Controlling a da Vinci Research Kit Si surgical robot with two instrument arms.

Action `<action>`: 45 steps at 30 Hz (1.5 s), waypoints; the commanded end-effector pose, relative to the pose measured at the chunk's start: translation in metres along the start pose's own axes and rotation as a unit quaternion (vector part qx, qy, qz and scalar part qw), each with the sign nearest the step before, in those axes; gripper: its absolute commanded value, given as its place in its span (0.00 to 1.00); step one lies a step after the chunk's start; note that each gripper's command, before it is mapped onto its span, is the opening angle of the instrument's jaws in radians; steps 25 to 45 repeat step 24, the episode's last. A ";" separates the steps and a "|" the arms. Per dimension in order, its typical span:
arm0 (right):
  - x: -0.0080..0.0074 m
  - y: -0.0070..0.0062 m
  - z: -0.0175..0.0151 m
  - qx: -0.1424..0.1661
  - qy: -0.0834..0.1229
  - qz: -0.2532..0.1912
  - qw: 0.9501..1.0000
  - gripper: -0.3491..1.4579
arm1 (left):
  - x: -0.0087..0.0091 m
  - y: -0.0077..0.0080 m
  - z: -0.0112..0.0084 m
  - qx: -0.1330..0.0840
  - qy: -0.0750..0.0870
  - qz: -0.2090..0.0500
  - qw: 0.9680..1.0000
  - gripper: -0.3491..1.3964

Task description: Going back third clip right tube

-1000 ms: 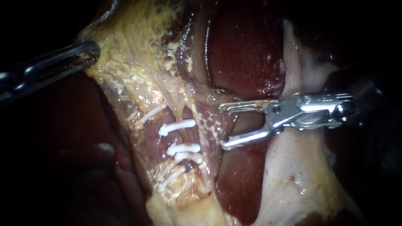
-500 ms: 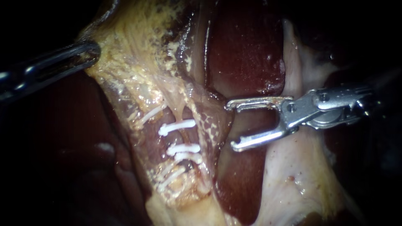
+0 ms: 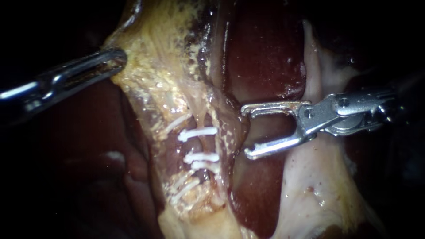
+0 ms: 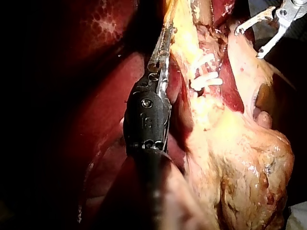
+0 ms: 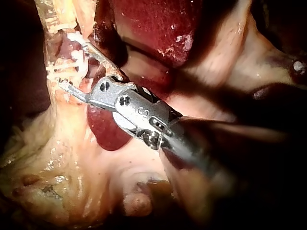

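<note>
Tissue at frame centre looks soft, wet and easily torn. The clipped tube [image 3: 200, 146] is a thin, slippery strand crossed by stiff white clips [image 3: 198, 133], so it is best left ungripped; any hold belongs on the yellowish tissue [image 3: 155, 75] beside it. At centre right, the right instrument [image 3: 245, 131] has its jaws spread wide and empty, just beside the tube. At upper left, the left instrument [image 3: 116, 59] is clamped on the yellowish tissue, stretching it.

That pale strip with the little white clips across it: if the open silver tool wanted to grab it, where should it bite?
Probably the bare stretch of the strip above the white clips, approached from the side of the right instrument. The strip runs up and down with its edge facing those open jaws, so they could close across it, clear of the clips.
</note>
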 end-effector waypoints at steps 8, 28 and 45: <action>0.0000 -0.0001 0.0000 0.000 0.000 0.000 1.000 0.52 | 0.0004 -0.0015 0.0024 0.011 0.006 0.000 1.000 0.00; 0.0001 -0.0001 0.0000 0.000 0.000 -0.003 1.000 0.52 | 0.0004 -0.0016 0.0026 0.011 0.006 0.000 1.000 0.00; 0.0001 -0.0001 0.0000 0.000 0.000 -0.003 1.000 0.52 | 0.0004 -0.0016 0.0026 0.011 0.006 0.000 1.000 0.00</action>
